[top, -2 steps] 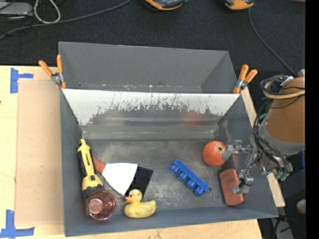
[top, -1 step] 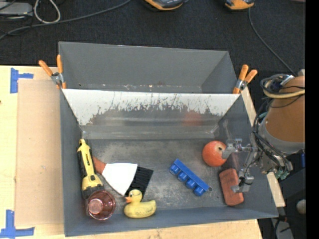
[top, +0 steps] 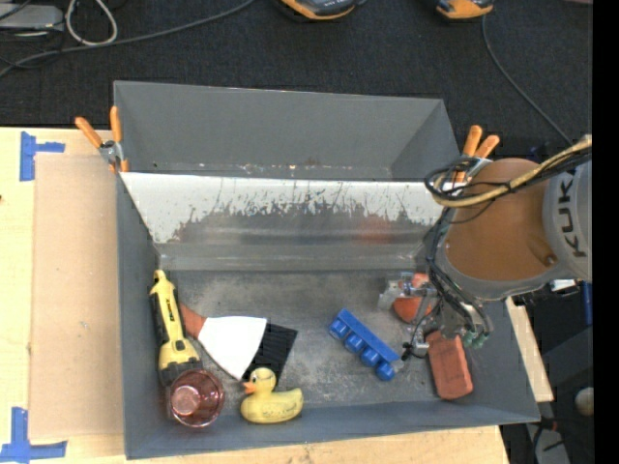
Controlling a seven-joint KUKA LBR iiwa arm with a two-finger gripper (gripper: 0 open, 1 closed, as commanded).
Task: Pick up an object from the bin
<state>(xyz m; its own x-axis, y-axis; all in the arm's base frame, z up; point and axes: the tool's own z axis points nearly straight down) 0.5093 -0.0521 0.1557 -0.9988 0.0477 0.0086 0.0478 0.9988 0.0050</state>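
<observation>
Where the arm reaches in from your right, the gripper (top: 428,338) hangs low over the right end of the bin (top: 290,133) floor. It sits under the robot's orange cover (top: 498,230) and looped cables (top: 462,177). You cannot tell from this angle whether the gripper is spread or pressed together, and you can see nothing plainly pinched in it.

Three things lie close around it:
- **Brick-red block:** The brick-red block (top: 452,369) is nearest, just beside the gripper on its right. It lies flat and slightly tilted near the bin's front right corner, with its upper end tucked against the gripper's body.
- **Blue studded bar:** The blue studded bar (top: 362,343) lies to the gripper's left. It lies on a diagonal, and its lower right end is near the gripper tip.
- **Orange-red thing:** A small orange-red thing (top: 407,306) lies behind the gripper and is partly hidden by it. You cannot tell what it is.

The rest lies well apart, at the left end of the floor:
- **Tool:** A yellow-and-black tool (top: 167,323) lies along the left wall.
- **Brush:** A white brush with black bristles (top: 244,344) lies just to the tool's right.
- **Cup:** A clear reddish cup (top: 195,398) stands at the tool's lower end, close to the front wall.
- **Duck:** A yellow rubber duck (top: 271,403) sits just in front of the brush's bristles, between the cup and the blue bar.
</observation>
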